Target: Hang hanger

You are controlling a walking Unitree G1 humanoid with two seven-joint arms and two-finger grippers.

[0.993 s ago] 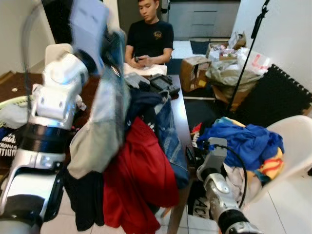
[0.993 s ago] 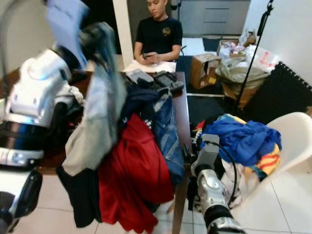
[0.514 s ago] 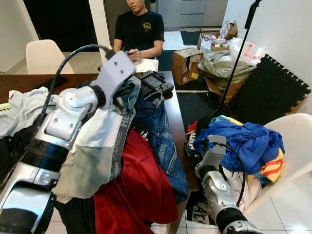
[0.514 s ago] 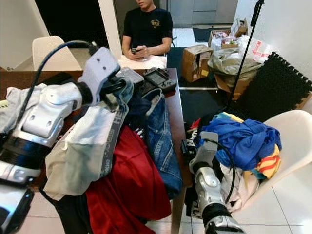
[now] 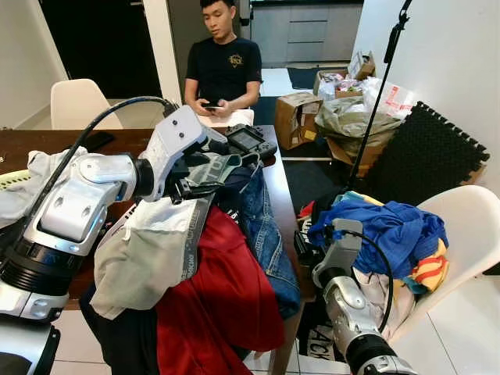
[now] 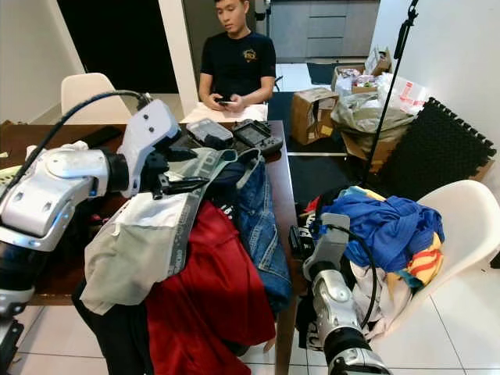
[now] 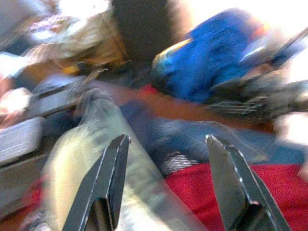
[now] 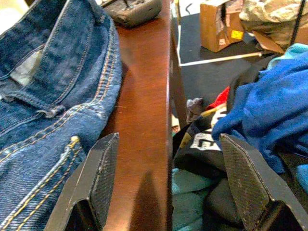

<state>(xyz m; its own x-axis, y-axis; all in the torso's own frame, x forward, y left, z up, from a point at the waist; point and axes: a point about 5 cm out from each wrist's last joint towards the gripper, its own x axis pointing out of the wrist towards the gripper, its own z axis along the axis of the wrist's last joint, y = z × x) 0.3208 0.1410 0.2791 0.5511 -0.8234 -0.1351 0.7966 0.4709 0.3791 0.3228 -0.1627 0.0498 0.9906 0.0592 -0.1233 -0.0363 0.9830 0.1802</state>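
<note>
Though no hanger can be made out, pale grey garment (image 5: 156,246) lies below my open left fingers (image 5: 205,173) over red cloth (image 5: 223,297) and jeans (image 8: 43,106) at the bench (image 8: 144,139) edge. Risk: the garment may slip or snag the pile. Left fingers: spread in the wrist view, empty. Right fingers (image 8: 166,185): wide, empty, beside the bench edge.

Red garment (image 5: 226,297), blue denim jeans (image 5: 266,226)
</note>
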